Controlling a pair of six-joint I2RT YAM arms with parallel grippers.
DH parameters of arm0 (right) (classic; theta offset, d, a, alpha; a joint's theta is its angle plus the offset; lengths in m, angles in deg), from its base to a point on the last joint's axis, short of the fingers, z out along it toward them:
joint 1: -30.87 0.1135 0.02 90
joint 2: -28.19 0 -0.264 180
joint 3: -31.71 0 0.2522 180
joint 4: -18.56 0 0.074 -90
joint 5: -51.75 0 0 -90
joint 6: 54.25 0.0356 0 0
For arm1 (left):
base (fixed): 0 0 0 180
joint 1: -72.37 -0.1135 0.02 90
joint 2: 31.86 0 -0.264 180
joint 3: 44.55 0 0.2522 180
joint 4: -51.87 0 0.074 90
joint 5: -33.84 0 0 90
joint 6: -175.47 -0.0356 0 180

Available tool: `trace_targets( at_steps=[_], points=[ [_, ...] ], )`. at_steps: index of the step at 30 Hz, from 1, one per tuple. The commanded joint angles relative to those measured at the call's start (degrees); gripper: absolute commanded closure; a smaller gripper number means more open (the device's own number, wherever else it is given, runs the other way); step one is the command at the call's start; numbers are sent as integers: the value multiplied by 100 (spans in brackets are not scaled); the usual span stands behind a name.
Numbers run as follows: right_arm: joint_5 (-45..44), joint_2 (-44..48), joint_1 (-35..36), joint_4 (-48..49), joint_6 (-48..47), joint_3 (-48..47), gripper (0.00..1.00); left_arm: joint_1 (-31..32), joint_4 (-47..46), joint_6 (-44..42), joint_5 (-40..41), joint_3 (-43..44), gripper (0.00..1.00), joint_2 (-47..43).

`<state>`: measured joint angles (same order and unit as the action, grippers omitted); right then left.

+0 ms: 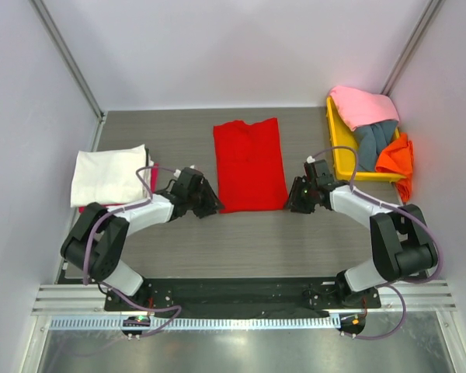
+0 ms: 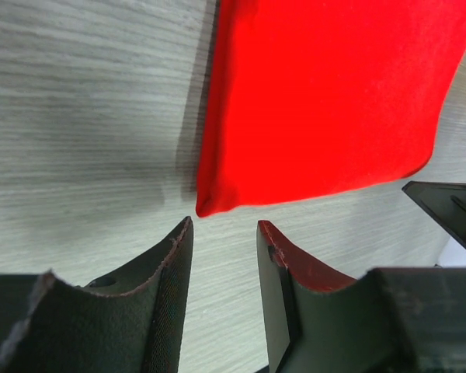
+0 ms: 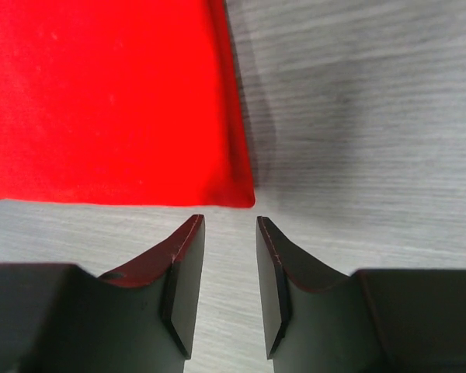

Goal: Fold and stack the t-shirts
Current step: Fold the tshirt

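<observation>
A bright red t-shirt lies folded into a long strip at the middle of the table. My left gripper is open and empty just short of the shirt's near left corner. My right gripper is open and empty just short of its near right corner. A folded cream-white t-shirt lies at the left on something red. Pink, grey-blue and orange shirts are piled in the yellow tray.
The yellow tray stands at the back right by the right wall. Grey walls close the table on the left, right and far side. A metal rail runs along the near edge behind the arm bases.
</observation>
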<state>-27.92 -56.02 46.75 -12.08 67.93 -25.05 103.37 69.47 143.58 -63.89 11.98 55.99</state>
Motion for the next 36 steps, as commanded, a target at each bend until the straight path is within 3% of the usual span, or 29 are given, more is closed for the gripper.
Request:
trace_targets(
  at_steps=[1, 9, 20, 23, 27, 31, 35, 36],
  points=[
    [-206, -105, -23, 273, -283, -331, 61, -15, -190, -186, 105, 241, 60, 179],
    [-294, -316, -23, 238, -292, -393, 59, 20, -199, -195, 96, 320, 66, 452],
    [-198, -641, -23, 484, -292, -314, 69, 72, -260, -133, 34, 364, 68, 663],
    [-128, -676, -23, 537, -292, -340, 77, 108, -269, -107, 78, 364, 74, 698],
    [4, -738, -23, 537, -292, -349, 99, 116, -252, -107, 96, 321, 78, 707],
    [110, -703, -23, 572, -274, -288, 99, 143, -278, -115, 210, 285, 79, 759],
    [119, -545, -23, 564, -283, -217, 99, 160, -313, -133, 219, 268, 100, 830],
    [110, -501, -23, 450, -309, -217, 99, 169, -313, -116, 219, 250, 100, 795]
  ],
)
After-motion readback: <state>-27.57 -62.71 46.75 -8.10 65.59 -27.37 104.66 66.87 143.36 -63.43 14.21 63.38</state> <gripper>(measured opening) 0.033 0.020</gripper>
